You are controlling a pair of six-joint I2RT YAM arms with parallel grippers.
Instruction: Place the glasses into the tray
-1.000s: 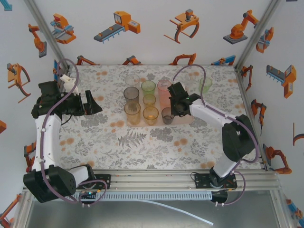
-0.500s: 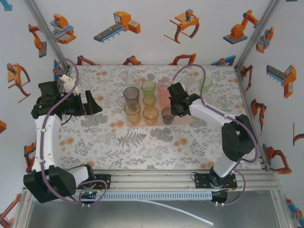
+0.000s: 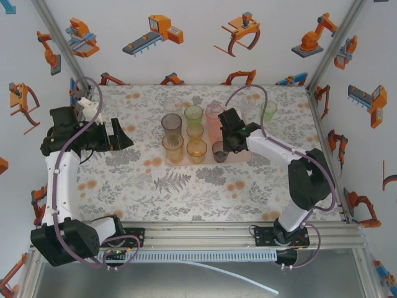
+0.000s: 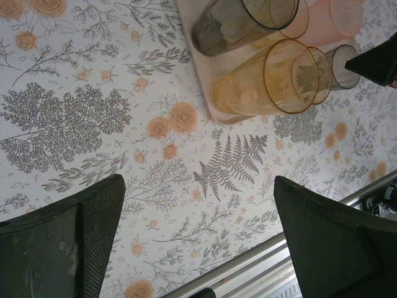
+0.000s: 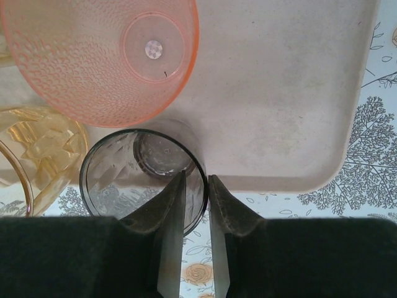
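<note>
Release looks like the step in hand. The right end effector straddles the smoky grey tumbler's wall, 1 finger inside and jaws slightly apart; I cannot tell whether it pinches. The tumbler stands at the tray's near edge beside a pink tumbler. Best to open fully, then lift straight up. The left end effector hangs wide open and empty over the surface.

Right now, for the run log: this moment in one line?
right gripper: slightly open astride smoky grey glass rim | glass: in tray | left gripper: open
</note>
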